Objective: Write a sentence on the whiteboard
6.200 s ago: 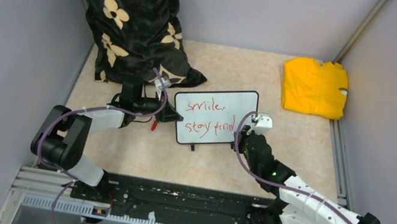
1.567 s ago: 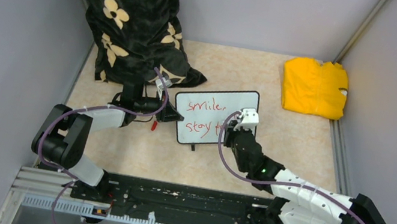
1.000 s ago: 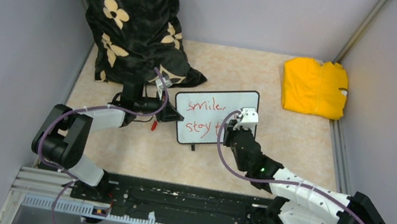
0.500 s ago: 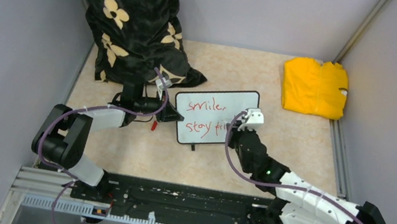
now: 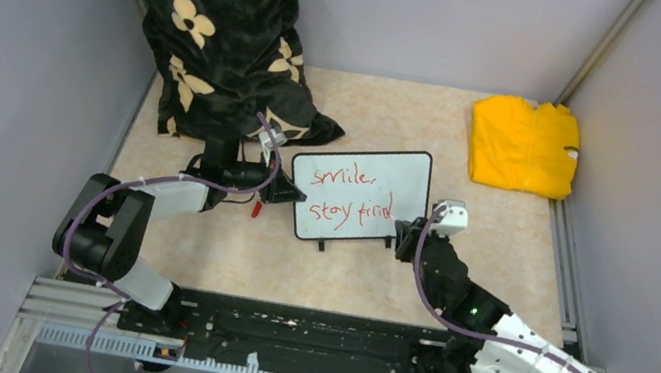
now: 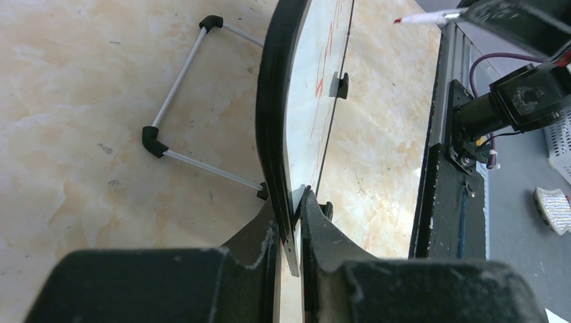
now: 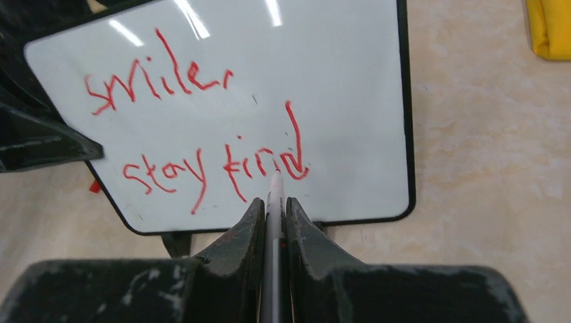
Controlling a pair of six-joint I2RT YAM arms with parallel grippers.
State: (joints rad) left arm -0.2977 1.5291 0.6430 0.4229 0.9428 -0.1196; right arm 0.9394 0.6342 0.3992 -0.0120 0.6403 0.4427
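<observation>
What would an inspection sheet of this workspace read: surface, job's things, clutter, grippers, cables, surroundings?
Surface: beige marbled tabletop.
Job's things: whiteboard standing on its feet; sentence in red, two lines.
Clutter: yellow cloth far right; black flowered fabric far left.
Grippers: left gripper shut on the whiteboard's edge; right gripper shut on a marker, tip off the board.
Cables: purple cables along both arms, no snag seen.
Surroundings: grey walls on three sides.

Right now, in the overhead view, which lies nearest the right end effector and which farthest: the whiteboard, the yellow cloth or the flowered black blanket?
1. whiteboard, just left of the right end effector.
2. yellow cloth, at the back right.
3. flowered black blanket, at the back left.
</observation>
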